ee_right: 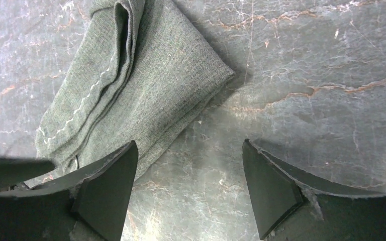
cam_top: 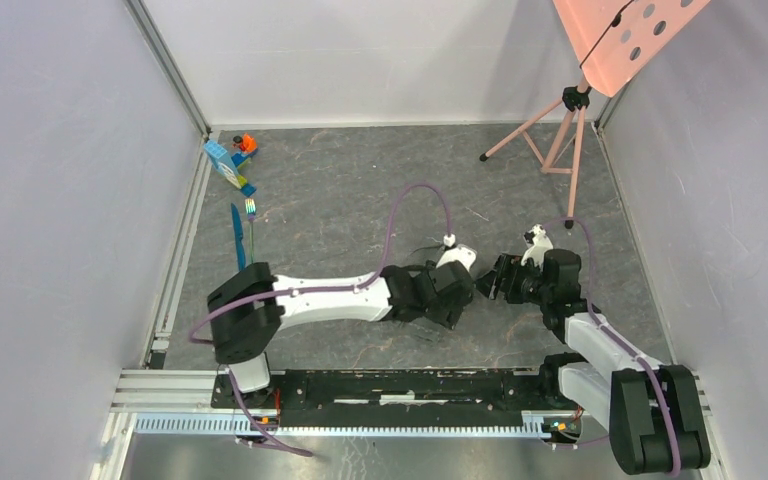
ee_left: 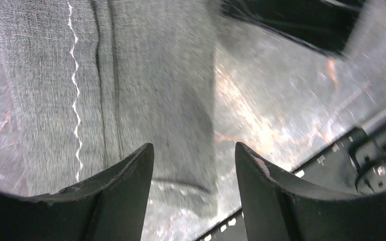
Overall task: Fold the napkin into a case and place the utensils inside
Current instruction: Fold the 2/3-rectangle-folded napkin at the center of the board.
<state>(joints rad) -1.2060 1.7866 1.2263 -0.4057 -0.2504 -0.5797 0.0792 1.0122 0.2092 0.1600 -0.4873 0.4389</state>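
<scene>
The napkin (ee_right: 146, 80) lies folded into a narrow layered strip on the dark marbled table, its pale stitched line showing in the left wrist view (ee_left: 75, 100). My left gripper (ee_left: 194, 150) hovers open over the strip's end, nothing between its fingers. My right gripper (ee_right: 188, 148) is open too, its left finger (ee_right: 110, 186) over the strip's edge and bare table between the jaws. In the top view both grippers (cam_top: 457, 293) (cam_top: 496, 281) meet at the table's middle and hide the cloth. The blue knife (cam_top: 238, 240) and the fork (cam_top: 251, 222) lie side by side at the far left.
Blue and orange toy blocks (cam_top: 232, 160) sit at the back left, beyond the utensils. A pink tripod stand (cam_top: 558, 135) with a perforated pink board stands at the back right. White walls close in three sides; a metal rail (cam_top: 390, 390) runs along the near edge.
</scene>
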